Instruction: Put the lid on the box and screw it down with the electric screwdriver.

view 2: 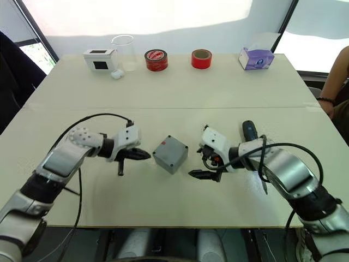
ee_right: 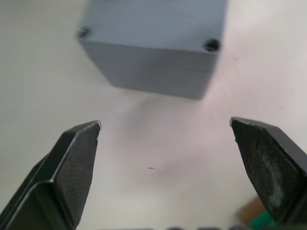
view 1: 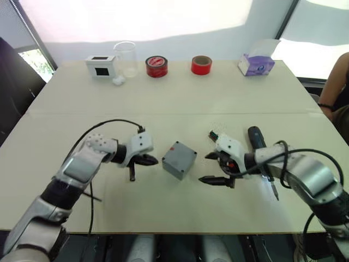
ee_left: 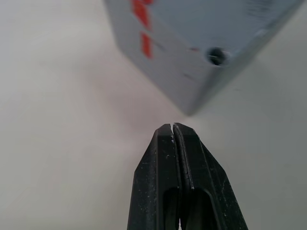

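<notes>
Left end effector clenched, fingers pressed together, empty. Right end effector released, fingers spread wide. Between the two, grey box with lid seated on top, resting on bench. Electric screwdriver lying just beyond right end effector.

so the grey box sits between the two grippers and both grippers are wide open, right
Not quite. The box does sit between them, and the right gripper is wide open, but the left gripper is shut, its fingers pressed together in the left wrist view.
</notes>
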